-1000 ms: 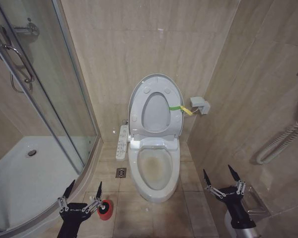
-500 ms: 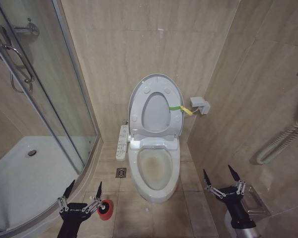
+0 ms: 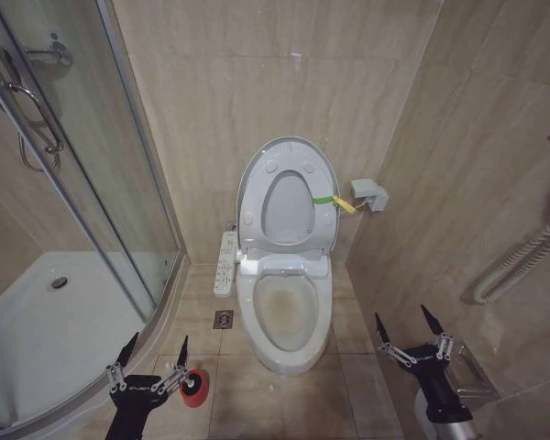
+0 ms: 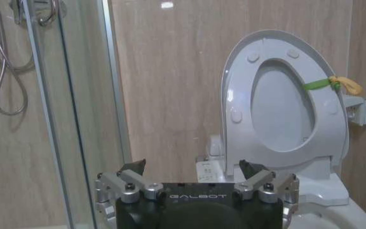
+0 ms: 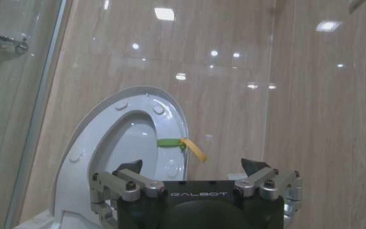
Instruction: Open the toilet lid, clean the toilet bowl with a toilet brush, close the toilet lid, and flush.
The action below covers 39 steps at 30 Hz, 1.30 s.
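Note:
The toilet lid (image 3: 253,197) stands upright against the back wall, with the seat ring raised against it. A green band with a yellow tag (image 3: 323,199) is looped on the ring. Below, the toilet bowl (image 3: 286,312) lies uncovered, stained yellowish-brown inside. The toilet brush (image 3: 193,378) sits in its red cup holder (image 3: 195,392) on the floor left of the bowl. My left gripper (image 3: 159,339) hovers open just left of the cup, holding nothing. My right gripper (image 3: 401,313) is open and low to the right of the bowl. Each wrist view looks past its own gripper (image 4: 190,164) (image 5: 190,162) at the lid (image 4: 237,95) (image 5: 91,138).
A curved glass shower door (image 3: 92,183) and white shower tray (image 3: 46,321) fill the left side. A floor drain (image 3: 223,319) and a control panel (image 3: 226,261) sit left of the bowl. A wall box (image 3: 367,192) and a coiled hose (image 3: 513,266) are on the right wall.

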Tool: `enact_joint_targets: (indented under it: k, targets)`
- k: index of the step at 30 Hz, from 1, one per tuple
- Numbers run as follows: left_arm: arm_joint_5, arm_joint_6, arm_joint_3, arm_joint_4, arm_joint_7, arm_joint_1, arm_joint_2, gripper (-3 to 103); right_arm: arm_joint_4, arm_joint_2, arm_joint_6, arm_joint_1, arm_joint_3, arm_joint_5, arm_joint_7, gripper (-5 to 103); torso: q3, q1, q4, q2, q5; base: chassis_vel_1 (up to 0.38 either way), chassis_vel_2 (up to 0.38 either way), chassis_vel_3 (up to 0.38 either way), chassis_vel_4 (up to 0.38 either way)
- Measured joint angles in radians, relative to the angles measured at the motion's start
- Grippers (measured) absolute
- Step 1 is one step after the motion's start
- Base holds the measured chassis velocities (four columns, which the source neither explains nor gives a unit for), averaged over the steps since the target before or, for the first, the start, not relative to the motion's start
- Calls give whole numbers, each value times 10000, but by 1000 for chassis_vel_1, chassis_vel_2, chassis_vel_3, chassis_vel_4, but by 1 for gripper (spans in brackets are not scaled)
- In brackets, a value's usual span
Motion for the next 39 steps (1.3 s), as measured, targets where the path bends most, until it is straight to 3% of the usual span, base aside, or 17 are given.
enact_joint_targets:
  k: [39]
  targets:
    - [-1,0,0,-1,0,0,0,99,0,0,0,0,0,0,0,100,0,0,0,0,0,0,0,0,0]
